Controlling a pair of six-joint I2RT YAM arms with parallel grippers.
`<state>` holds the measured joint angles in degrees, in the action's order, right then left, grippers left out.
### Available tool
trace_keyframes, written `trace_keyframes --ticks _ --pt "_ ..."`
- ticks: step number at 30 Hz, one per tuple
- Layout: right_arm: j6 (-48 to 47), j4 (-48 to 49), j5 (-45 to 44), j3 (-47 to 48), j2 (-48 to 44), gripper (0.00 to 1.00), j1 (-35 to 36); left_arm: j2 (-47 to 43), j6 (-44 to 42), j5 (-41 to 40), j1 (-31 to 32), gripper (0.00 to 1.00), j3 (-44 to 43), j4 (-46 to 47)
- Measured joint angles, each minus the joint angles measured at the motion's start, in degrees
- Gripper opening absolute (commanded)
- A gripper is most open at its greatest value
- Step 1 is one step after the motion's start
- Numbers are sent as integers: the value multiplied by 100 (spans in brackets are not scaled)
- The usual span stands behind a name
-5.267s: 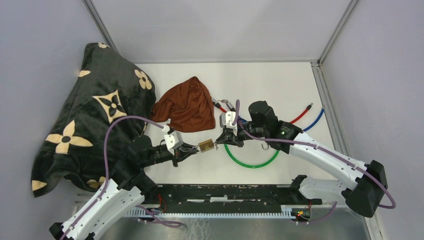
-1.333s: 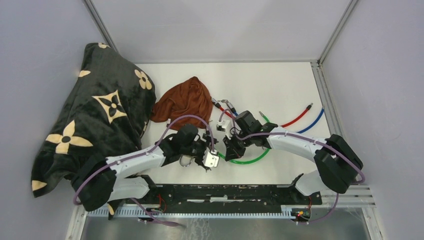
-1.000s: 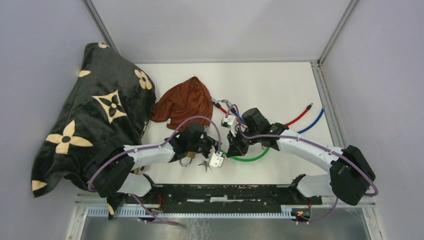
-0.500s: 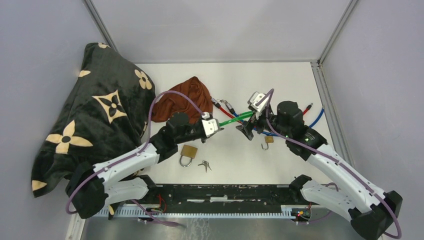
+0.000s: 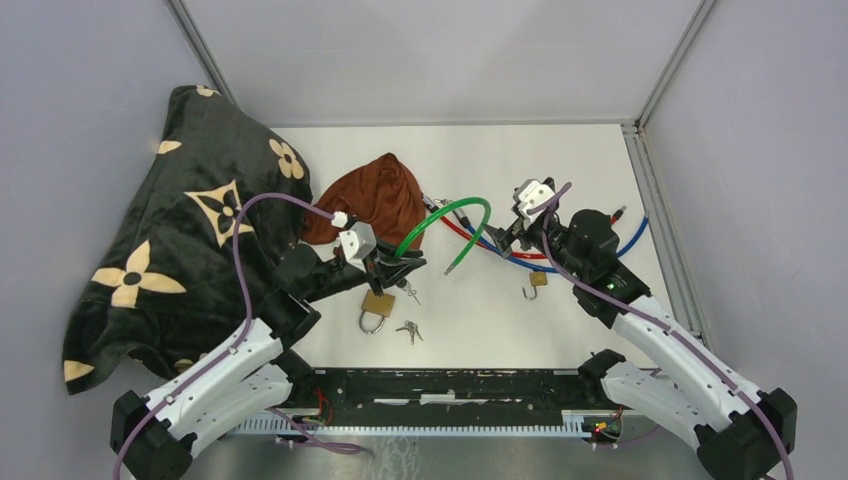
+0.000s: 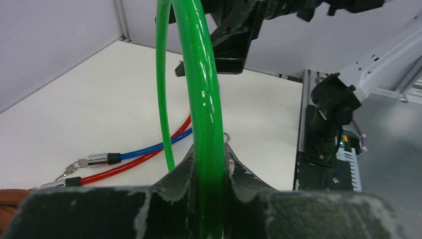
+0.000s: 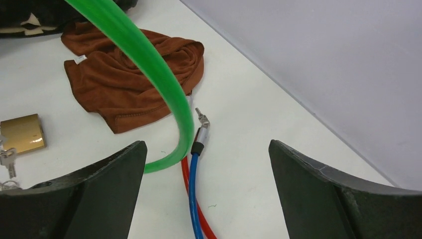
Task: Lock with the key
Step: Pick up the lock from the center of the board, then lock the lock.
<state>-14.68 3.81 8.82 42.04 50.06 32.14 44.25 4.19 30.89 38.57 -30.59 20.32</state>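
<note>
Blanket of black plush with cream flower motifs (image 5: 190,230) is heaped far left. Your left gripper (image 5: 395,268) is clamped on the green plastic-coated cable (image 5: 450,212), which arches up, springy, toward the right. Just below it on the white table (image 5: 560,160) lies the brass padlock (image 5: 377,304), shackle toward the arm bases. The small silver key bunch (image 5: 408,330) is just beside it, apart.

Judgement: the padlock looks dense, smooth and slip-prone, so pinch its flat faces and leave the keyhole end free. The keys look thin and light; take one by the bow and expect skating.

Your right gripper (image 7: 206,145) hangs spread wide with nothing in it, above the red cable (image 5: 590,238) and blue cable (image 5: 625,240).
</note>
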Motion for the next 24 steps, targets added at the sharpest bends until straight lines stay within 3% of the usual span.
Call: trace_keyframes --ticks 10,16,21,24 --pt "704 1598 603 -898 647 95 -435 -505 457 225 -105 2 210 142" --pt "1357 2605 820 -1639 857 82 -452 -568 671 162 -186 2 227 339" --pt "1825 3193 990 -1716 1196 81 -452 -542 721 116 -192 2 227 426" --pt "1993 3517 1067 -1716 1322 71 -452 -533 737 114 -192 2 227 433"
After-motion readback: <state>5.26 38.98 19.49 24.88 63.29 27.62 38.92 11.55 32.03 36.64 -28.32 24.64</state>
